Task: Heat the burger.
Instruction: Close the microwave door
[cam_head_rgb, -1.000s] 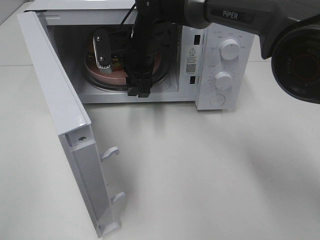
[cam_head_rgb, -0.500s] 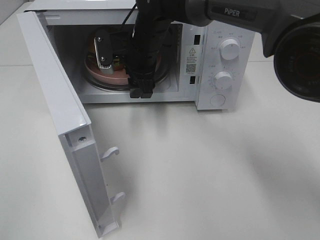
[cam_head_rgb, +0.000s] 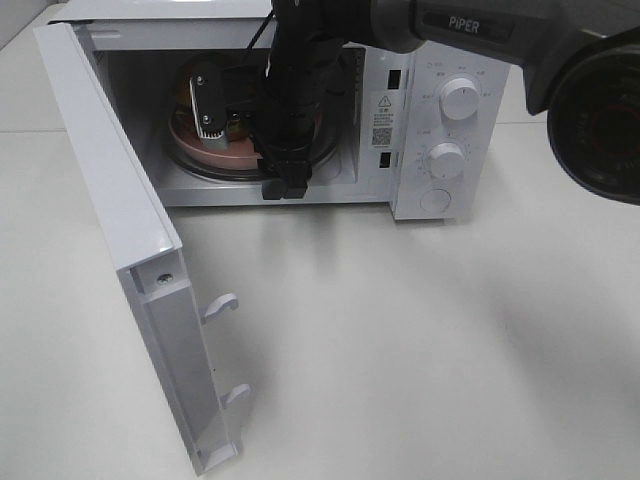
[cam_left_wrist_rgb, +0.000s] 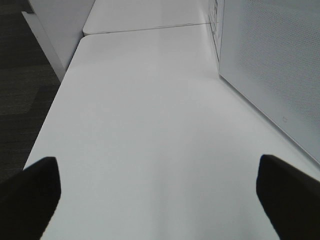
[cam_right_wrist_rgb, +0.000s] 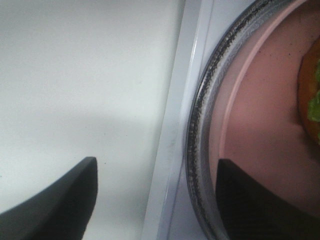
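Brown burger (cam_right_wrist_rgb: 311, 75) on smooth round salmon-pink plate (cam_right_wrist_rgb: 250, 125); left tool (cam_left_wrist_rgb: 157, 187), right tool (cam_right_wrist_rgb: 156, 192) spread.

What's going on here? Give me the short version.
The right gripper is at the mouth of the microwave, whose door stands wide open. Its jaws are open and straddle the rim of the plate, which sits on the turntable with the burger on it. The left gripper is open and empty over the table, off to the side. The door is not yet shut, so heating has not begun.
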